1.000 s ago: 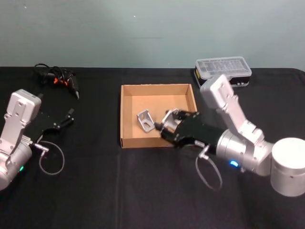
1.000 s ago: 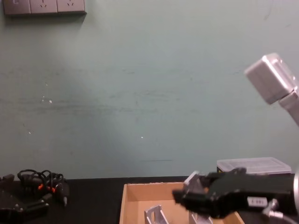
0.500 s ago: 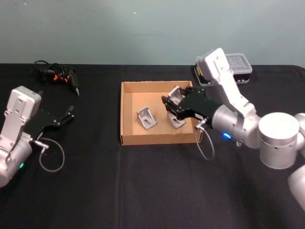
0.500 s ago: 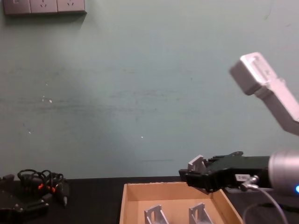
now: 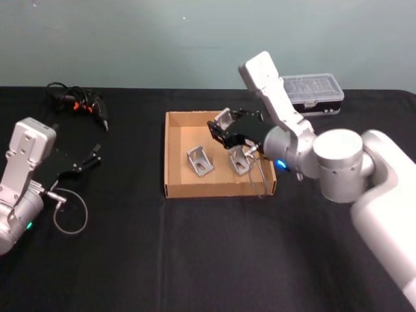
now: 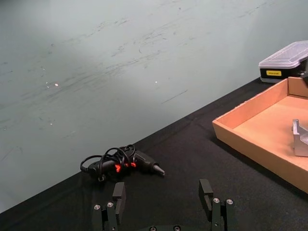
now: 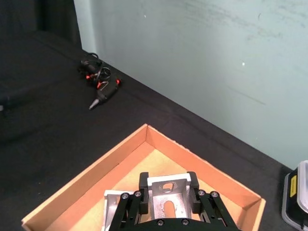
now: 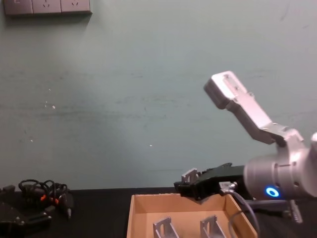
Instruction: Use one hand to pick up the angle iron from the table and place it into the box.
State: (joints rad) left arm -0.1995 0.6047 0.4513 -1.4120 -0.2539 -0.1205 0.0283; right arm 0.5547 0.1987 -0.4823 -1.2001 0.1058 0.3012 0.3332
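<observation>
I keep the left end effector (image 5: 91, 158) parked with its fingers spread above the worktop (image 5: 195, 260) at my left, well apart from the box (image 5: 170, 156), so it blocks nothing. Two angle irons (image 5: 200, 162) already stand on the box floor, side by side. The right end effector (image 5: 224, 125) hangs above the box's far half, clenched on a third angle iron (image 7: 167, 192), held high enough to clear the low walls. I judge the open floor beyond the two brackets the safest drop spot. Farther off lie a cable bundle (image 5: 77, 103) and a plastic case (image 5: 312, 92), both clear of the path.
</observation>
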